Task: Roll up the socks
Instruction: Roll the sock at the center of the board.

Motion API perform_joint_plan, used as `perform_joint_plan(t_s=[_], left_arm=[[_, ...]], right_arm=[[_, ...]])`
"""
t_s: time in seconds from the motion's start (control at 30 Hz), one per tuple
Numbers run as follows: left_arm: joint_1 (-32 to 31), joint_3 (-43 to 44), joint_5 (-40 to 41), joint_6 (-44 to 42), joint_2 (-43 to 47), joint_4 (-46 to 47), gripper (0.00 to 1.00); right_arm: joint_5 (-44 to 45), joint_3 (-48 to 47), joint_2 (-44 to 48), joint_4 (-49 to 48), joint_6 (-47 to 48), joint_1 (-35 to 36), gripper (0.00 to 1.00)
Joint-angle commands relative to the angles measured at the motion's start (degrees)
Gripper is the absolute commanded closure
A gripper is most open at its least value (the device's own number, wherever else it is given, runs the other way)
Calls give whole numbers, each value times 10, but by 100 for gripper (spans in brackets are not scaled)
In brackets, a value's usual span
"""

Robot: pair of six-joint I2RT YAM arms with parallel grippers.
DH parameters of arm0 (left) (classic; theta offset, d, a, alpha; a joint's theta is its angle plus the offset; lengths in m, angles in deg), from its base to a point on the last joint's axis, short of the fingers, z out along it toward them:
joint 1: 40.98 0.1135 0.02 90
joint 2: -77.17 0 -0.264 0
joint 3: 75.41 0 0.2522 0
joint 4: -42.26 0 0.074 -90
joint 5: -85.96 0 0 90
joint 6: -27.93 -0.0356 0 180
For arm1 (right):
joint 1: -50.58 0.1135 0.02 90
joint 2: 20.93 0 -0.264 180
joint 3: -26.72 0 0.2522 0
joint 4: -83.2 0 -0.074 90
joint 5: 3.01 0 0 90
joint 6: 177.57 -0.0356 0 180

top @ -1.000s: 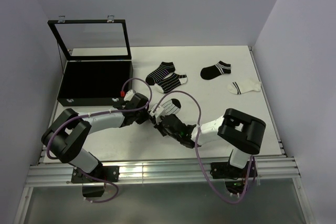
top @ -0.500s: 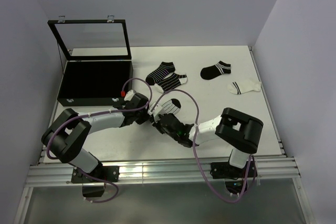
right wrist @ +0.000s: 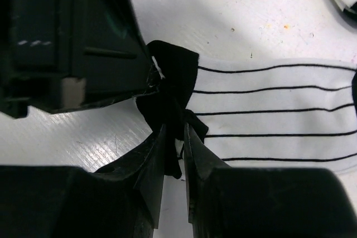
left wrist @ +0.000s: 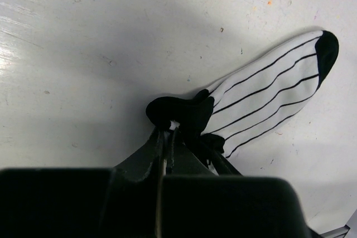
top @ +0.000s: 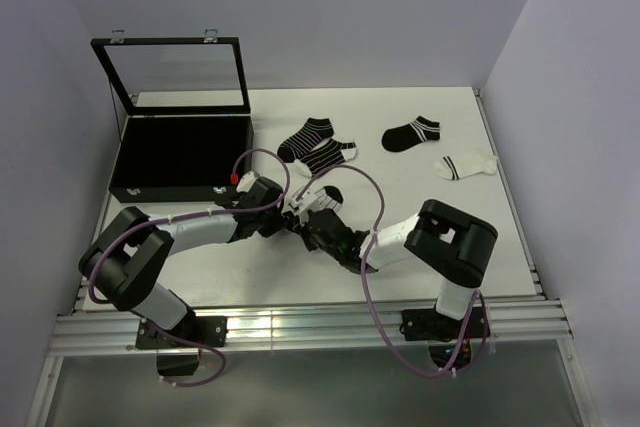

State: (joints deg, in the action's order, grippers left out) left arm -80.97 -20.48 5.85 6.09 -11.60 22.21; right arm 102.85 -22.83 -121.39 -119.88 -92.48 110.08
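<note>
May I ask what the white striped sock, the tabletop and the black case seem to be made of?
White sock: soft matte knit; its black cuff bunches and folds. Tabletop: hard white board, perhaps laminate; faint sheen, scuffs and specks. Black case: dark matte lining, maybe velvet; lid looks like glass or clear plastic, since the wall shows through.

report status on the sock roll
Left tool shut on white striped sock at black cuff. Right tool part open at same cuff. Sock mostly flat, unrolled. Nothing blocking.
</note>
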Motion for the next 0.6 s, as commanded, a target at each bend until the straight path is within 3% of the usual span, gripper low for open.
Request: perform_joint_plan(t_s=[0.0,0.13,0.37,0.57], left_arm=[[-4,1,-13,-15,-4,-25,100],[-3,3,-13,-15,-4,-27,100],[-4,9,-13,-15,-2,-35,100],[-3,13,-19,-15,-2,-39,100]], right_arm=[[-36,2,15,29,-41,-28,75],[-59,2,49,44,-32,-31,74],[-53,16,115,28,13,-13,58],[-35,13,88,8,43,-1,54]])
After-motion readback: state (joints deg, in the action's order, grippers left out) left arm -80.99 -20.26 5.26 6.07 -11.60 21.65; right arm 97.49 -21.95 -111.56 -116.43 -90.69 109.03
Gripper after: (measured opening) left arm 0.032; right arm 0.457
